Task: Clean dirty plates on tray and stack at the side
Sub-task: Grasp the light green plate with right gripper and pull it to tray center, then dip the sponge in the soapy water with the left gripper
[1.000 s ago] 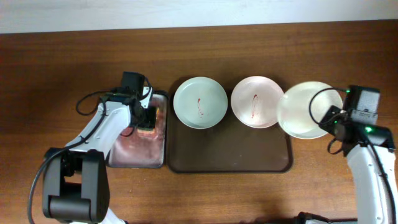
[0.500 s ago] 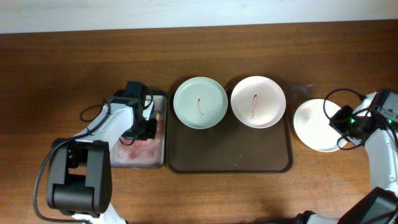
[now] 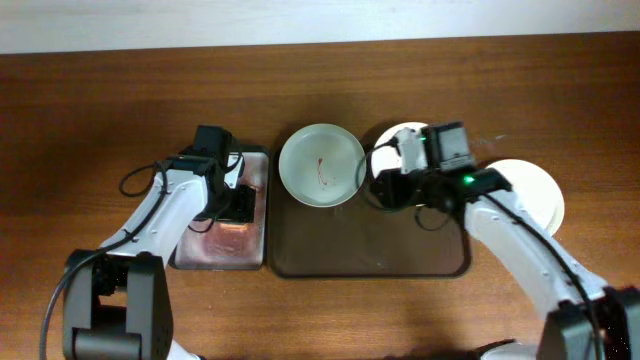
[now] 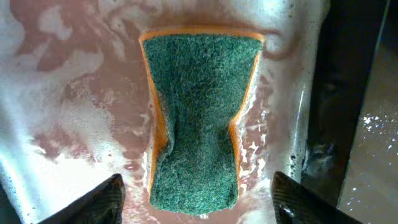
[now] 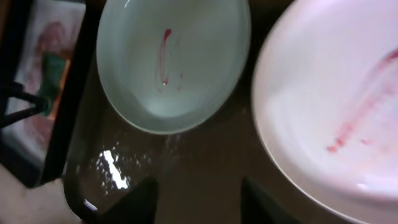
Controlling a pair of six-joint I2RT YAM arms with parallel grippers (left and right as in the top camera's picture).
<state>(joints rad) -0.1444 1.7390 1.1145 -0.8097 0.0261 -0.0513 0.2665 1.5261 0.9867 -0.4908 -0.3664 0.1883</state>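
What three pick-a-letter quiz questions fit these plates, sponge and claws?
1. Where is the whitish round plate without smears? A on the dark brown rectangular tray; B on the wooden table beside it; C stacked on another plate.
2. The rectangular sponge's top is: A green; B blue; C purple.
3. The right claw is: A open, empty; B shut on a plate; C shut on the sponge.
Answers: B, it lies right of the tray; A, the left wrist view shows green; A, fingers apart, nothing between.

L arm (image 3: 165, 205) bent, elbow out, L gripper (image 4: 202, 199) aimed down w/ jaws wide apart. R arm (image 3: 520, 240) angled inward, R gripper (image 5: 199, 202) likewise spread, holding nothing.
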